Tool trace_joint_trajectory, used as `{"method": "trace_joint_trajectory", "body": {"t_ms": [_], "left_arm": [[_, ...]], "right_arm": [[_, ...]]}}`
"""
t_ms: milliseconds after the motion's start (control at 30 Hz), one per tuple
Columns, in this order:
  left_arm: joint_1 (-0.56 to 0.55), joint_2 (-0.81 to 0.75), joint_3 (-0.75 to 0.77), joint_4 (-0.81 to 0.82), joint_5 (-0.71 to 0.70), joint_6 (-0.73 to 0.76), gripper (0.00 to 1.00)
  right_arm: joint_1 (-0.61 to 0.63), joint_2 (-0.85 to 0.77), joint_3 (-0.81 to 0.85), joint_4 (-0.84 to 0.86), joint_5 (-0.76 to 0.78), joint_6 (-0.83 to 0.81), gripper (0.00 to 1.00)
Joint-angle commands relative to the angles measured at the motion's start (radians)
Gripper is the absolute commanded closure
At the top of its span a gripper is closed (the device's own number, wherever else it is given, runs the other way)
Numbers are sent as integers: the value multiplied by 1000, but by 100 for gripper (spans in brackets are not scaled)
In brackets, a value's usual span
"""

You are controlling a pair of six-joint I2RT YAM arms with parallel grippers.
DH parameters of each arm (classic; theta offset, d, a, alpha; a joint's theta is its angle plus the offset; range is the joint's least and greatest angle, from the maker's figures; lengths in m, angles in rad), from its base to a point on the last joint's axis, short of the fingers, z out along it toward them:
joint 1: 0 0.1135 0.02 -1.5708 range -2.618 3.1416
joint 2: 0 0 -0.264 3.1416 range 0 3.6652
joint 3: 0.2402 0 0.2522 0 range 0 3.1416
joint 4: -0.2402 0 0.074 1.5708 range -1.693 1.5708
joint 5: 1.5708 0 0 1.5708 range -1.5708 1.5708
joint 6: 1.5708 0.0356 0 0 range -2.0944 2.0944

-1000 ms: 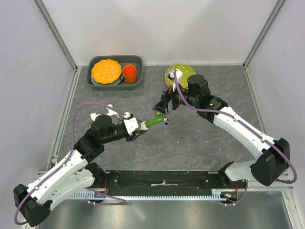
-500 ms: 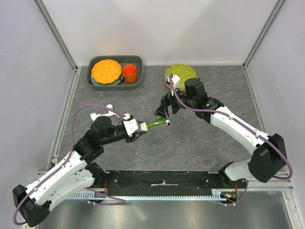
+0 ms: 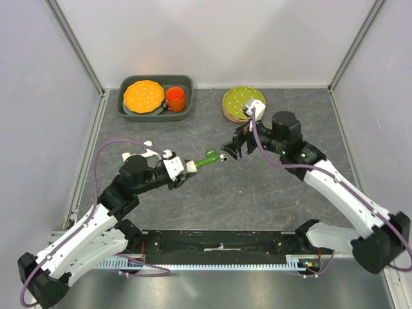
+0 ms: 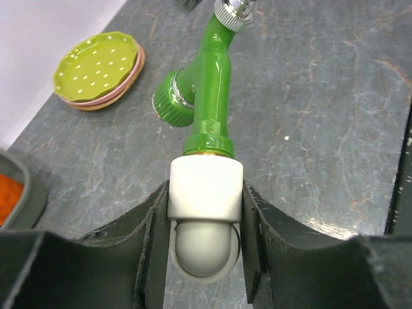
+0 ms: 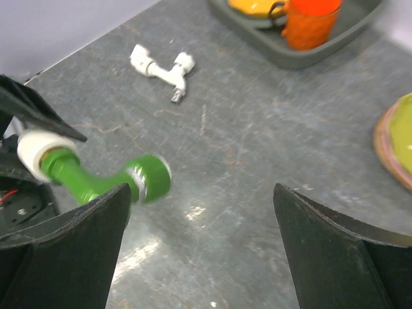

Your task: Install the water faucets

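Observation:
My left gripper (image 3: 187, 168) is shut on the white end piece (image 4: 206, 187) of the green T-shaped faucet (image 3: 209, 158) and holds it above the table, its chrome tip pointing at the right arm. The faucet fills the left wrist view (image 4: 209, 96). My right gripper (image 3: 230, 149) is open and empty, just right of the faucet's tip. In the right wrist view the green faucet (image 5: 103, 180) is blurred by the left finger (image 5: 64, 251). The white faucet (image 5: 162, 67) (image 3: 149, 147) lies on the table beside the left arm, partly hidden.
A grey tray (image 3: 187, 109) at the back left holds an orange plate (image 3: 143, 95) and an orange cup (image 3: 175, 98). A stack of green and pink plates (image 3: 241, 103) sits at the back centre, behind the right wrist. A black rail (image 3: 219, 241) runs along the near edge.
My right gripper has pulled back to the right, off the green faucet's tip. My left gripper still holds the faucet and has shifted it slightly up and back.

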Motion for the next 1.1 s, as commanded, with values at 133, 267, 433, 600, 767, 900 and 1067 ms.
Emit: {"method": "trace_joint_trajectory", "body": {"t_ms": [133, 267, 433, 600, 767, 900, 1067], "left_arm": [[124, -11, 37, 112, 110, -84, 98], [158, -7, 51, 105, 235, -98, 98], [162, -5, 80, 79, 363, -90, 98], [162, 9, 95, 87, 473, -113, 98], [162, 39, 105, 112, 532, -147, 98], [162, 52, 112, 112, 549, -158, 98], [162, 53, 111, 136, 558, -172, 98]], "right_arm": [[-13, -346, -287, 371, 38, -175, 2], [-10, -407, -351, 416, -182, -276, 2], [-11, -351, -338, 413, -403, -328, 4], [-10, -294, -290, 384, -548, -353, 11], [4, -283, -255, 366, -591, -359, 16], [35, -263, -237, 356, -591, -368, 21], [90, -205, -197, 257, -557, -434, 27]]}}
